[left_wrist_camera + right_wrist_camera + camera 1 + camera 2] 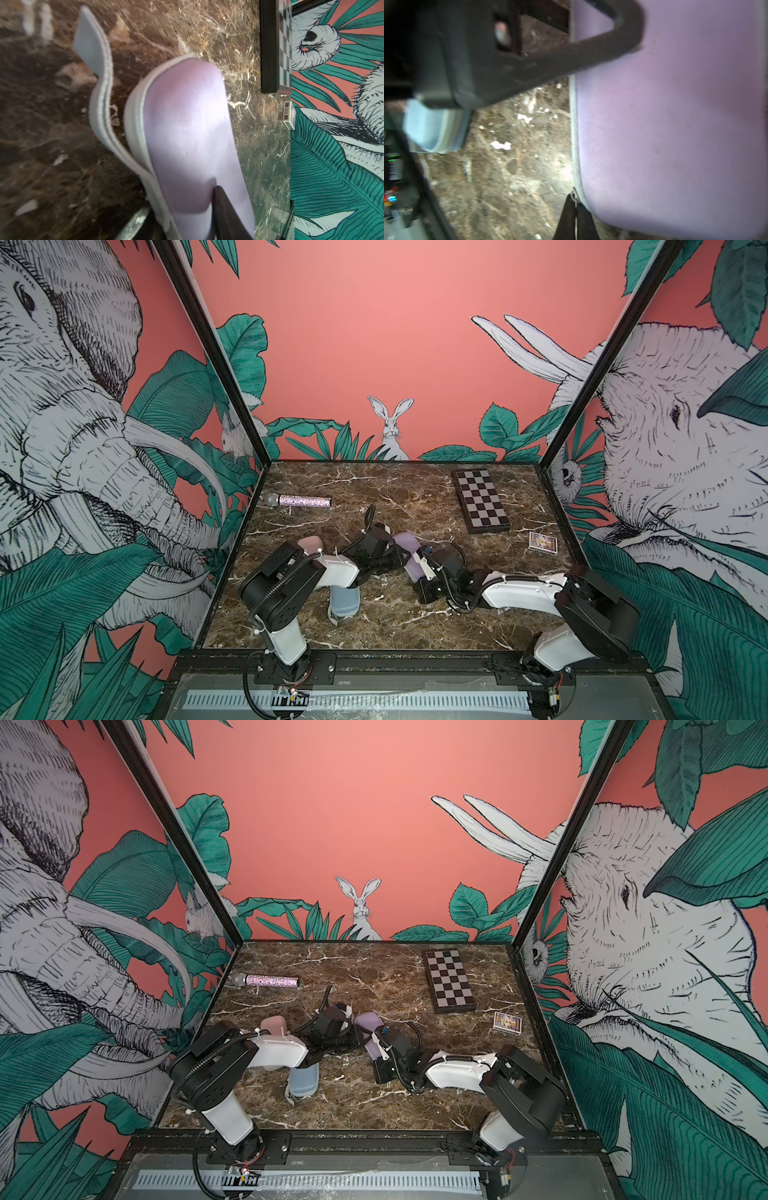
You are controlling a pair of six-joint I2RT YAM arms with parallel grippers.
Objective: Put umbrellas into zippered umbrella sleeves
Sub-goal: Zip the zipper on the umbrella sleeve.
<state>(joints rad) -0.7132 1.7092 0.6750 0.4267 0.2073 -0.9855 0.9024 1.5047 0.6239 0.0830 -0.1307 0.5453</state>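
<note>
The lilac sleeve [402, 540] [368, 1021] lies mid-table, its shell closed. My left gripper [392, 551] [182, 199] is closing on it; one dark finger [220, 199] dents the lilac shell [187, 128]. At the sleeve's near end, my right gripper [417, 578] [576, 197] is shut on the small metal zip pull on the zip edge. The sleeve's grey strap [99, 83] curls on the table. A blue sleeve [345, 601] [427, 128] lies under my left arm and a pink sleeve [311, 545] behind it. The umbrellas are out of view.
A glittery microphone [299, 501] lies at the far left. A checkered board [482, 502] sits at the far right with a small card box [542, 542] in front of it. Printed walls enclose the marble table on three sides.
</note>
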